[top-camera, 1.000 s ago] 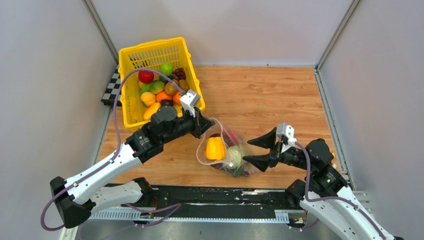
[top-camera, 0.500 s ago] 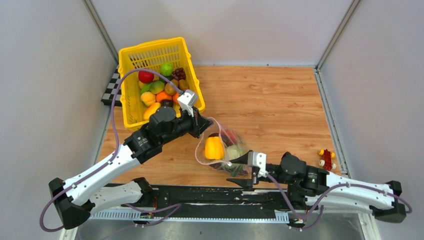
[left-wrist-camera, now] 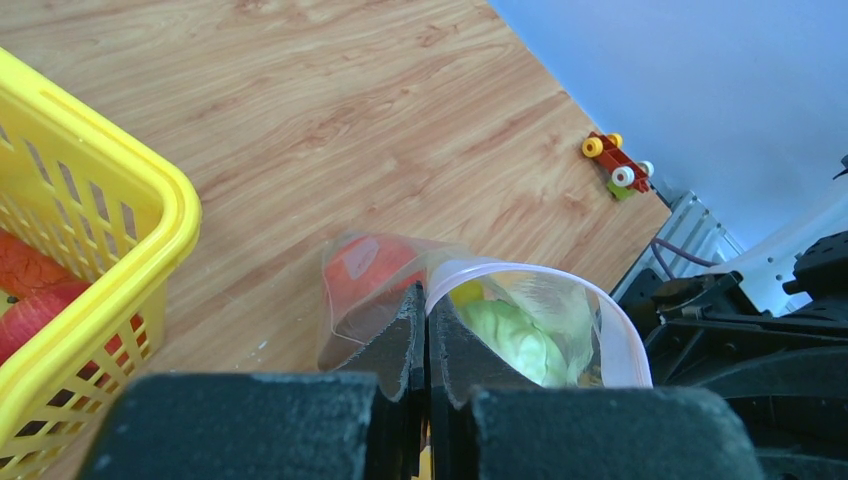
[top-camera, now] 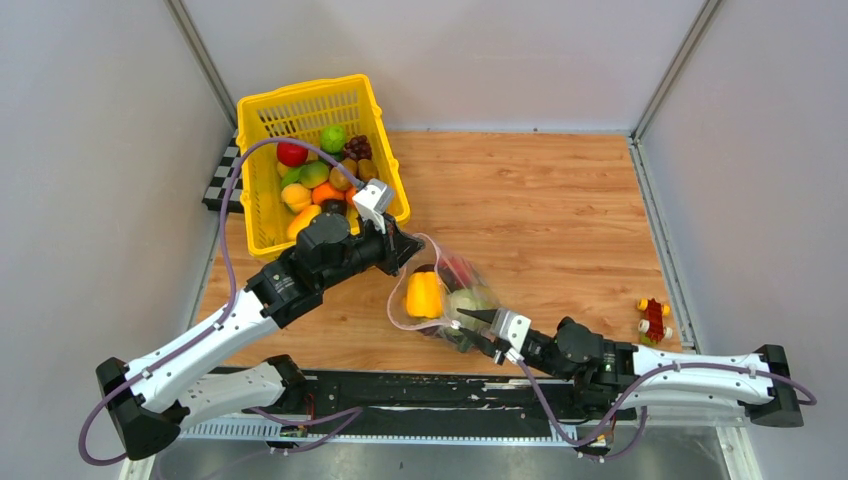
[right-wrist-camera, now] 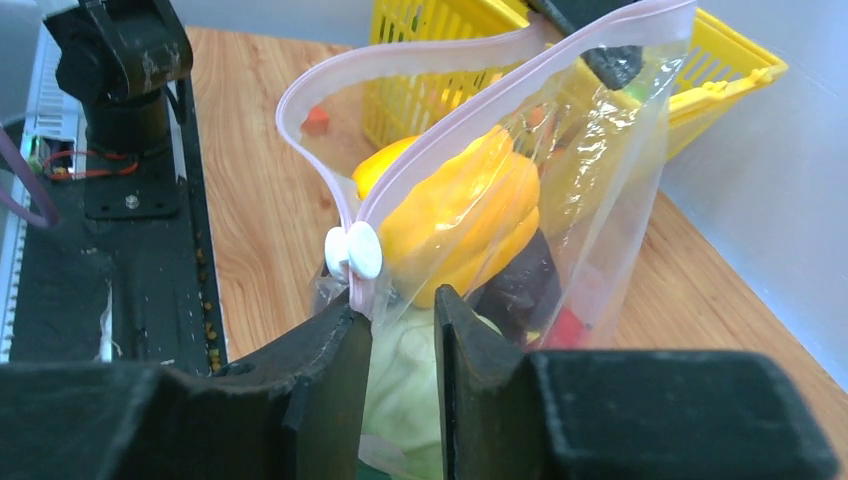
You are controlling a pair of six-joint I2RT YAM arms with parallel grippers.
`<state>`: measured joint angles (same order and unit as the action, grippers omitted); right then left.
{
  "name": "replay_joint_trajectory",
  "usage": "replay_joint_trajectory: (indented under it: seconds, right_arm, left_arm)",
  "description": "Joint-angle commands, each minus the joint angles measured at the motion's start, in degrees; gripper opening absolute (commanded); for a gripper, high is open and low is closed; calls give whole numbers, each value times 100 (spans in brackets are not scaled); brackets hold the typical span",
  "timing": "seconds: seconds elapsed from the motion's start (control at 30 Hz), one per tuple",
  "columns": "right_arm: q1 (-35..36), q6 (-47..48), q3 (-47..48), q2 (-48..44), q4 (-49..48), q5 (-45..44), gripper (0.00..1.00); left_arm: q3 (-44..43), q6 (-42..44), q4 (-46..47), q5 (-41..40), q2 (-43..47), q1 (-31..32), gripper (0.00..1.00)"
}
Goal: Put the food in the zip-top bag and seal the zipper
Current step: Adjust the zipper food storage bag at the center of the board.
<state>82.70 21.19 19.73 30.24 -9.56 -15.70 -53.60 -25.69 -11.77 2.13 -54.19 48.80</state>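
The zip-top bag [top-camera: 452,285] stands open near the table's front edge, holding food: a yellow pepper [top-camera: 424,295], a green cabbage [top-camera: 470,300] and a red piece [top-camera: 458,270]. My left gripper [top-camera: 413,250] is shut on the far end of the bag's rim [left-wrist-camera: 520,272], holding it up; the cabbage [left-wrist-camera: 515,338] shows inside. My right gripper [right-wrist-camera: 400,300] is open, its jaws narrow around the near corner of the bag just below the white slider [right-wrist-camera: 362,250] on the pink zipper [right-wrist-camera: 420,60]. Behind the film sit the pepper [right-wrist-camera: 470,220] and a dark eggplant [right-wrist-camera: 520,285].
A yellow lattice basket [top-camera: 262,110] with several more toy fruits stands at the back left, right behind the left arm. Small red and yellow blocks [top-camera: 653,318] lie by the right wall. A checkerboard [top-camera: 225,178] peeks out left of the basket.
My right arm dropped low and swung in from the right to the bag's near corner, and its jaws narrowed around it. The left gripper kept holding the rim.
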Motion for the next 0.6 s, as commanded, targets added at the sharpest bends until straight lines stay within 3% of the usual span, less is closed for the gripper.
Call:
replay_joint_trajectory:
  seconds: [0.0, 0.17, 0.4, 0.57]
  right_arm:
    - [49, 133, -110, -181, -748, -218, 27]
    - [49, 168, -111, -196, -626, -201, 21]
    - [48, 96, -59, -151, -634, -15, 0]
    - [52, -134, 17, -625, -389, -470, 0]
  left_arm:
    - [-194, -24, 349, 7, 97, 12, 0]
    - [-198, -32, 366, 47, 78, 16, 0]
    - [-155, -91, 404, -6, 101, 16, 0]
    - [-204, -3, 171, -196, 214, 15, 0]
